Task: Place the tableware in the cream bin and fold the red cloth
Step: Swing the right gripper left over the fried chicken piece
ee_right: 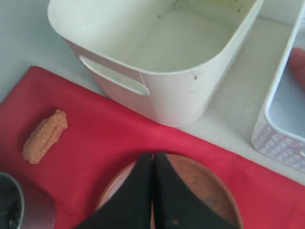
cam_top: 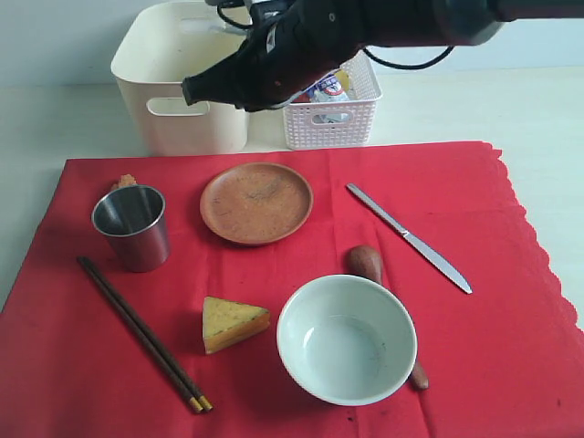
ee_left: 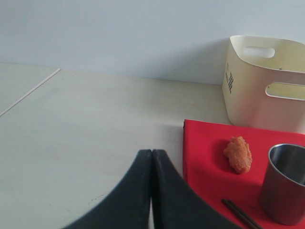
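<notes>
On the red cloth (cam_top: pixel 511 328) lie a steel cup (cam_top: pixel 132 226), a brown clay plate (cam_top: pixel 256 202), a pale bowl (cam_top: pixel 347 338), a steel knife (cam_top: pixel 408 236), a wooden spoon (cam_top: pixel 366 264) partly under the bowl, and dark chopsticks (cam_top: pixel 141 331). Behind the cloth stands the cream bin (cam_top: pixel 175 77), with nothing in it. My right gripper (cam_top: pixel 190 90) hangs shut and empty in front of the bin, above the plate (ee_right: pixel 205 183). My left gripper (ee_left: pixel 151 153) is shut and empty over bare table left of the cloth (ee_left: pixel 205 157); it is out of the exterior view.
A cheese wedge (cam_top: pixel 233 323) and an orange breaded piece (cam_top: pixel 124 183) lie on the cloth. A white lattice basket (cam_top: pixel 332 109) holding a carton stands right of the bin. The cloth's scalloped edge (cam_top: pixel 538 246) runs along the right.
</notes>
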`<action>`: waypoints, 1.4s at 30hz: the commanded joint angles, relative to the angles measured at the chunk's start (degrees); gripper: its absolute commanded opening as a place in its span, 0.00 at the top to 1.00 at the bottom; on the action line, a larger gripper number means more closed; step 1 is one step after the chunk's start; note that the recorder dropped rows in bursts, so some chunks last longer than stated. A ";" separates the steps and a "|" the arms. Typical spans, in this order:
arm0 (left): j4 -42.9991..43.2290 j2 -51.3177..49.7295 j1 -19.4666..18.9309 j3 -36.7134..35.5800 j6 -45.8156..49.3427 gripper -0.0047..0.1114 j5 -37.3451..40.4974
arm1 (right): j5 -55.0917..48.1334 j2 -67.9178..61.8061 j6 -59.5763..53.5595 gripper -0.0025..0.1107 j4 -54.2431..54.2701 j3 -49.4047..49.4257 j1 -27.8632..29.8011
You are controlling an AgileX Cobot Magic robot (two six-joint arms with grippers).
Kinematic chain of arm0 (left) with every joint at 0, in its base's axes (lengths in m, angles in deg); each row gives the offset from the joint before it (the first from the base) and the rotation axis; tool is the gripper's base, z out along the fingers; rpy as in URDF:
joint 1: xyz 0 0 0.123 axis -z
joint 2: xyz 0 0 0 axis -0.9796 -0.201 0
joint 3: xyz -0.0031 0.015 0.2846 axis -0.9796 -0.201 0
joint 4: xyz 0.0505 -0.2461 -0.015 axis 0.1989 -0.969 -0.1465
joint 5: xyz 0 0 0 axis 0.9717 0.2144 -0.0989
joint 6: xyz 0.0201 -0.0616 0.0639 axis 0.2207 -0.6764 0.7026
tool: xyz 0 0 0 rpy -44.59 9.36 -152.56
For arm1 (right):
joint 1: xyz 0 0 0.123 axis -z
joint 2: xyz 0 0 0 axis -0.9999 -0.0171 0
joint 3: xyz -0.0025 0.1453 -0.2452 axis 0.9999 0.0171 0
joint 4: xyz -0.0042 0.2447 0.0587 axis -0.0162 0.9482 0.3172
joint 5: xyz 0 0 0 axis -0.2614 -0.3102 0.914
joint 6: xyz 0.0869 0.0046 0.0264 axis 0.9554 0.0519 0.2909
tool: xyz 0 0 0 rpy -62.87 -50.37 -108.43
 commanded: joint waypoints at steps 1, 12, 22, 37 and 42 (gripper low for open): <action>-0.17 0.35 -0.23 0.02 0.01 0.95 -0.26 | 1.22 -1.83 -0.52 0.98 1.27 -1.08 -0.39; -0.17 0.35 -0.23 0.02 0.01 0.95 -0.26 | -8.34 -8.46 -10.91 0.98 2.69 -12.76 -7.93; -0.17 0.35 -0.23 0.02 0.01 0.95 -0.26 | 9.45 -17.92 -7.33 0.77 -1.48 -17.84 -9.36; -0.17 0.35 -0.23 0.02 0.01 0.95 -0.26 | -6.31 -28.60 -7.80 0.36 0.48 -34.75 -9.45; -0.17 0.35 -0.23 0.02 0.01 0.95 -0.26 | -10.77 -31.41 -7.68 0.36 1.66 -39.93 -9.45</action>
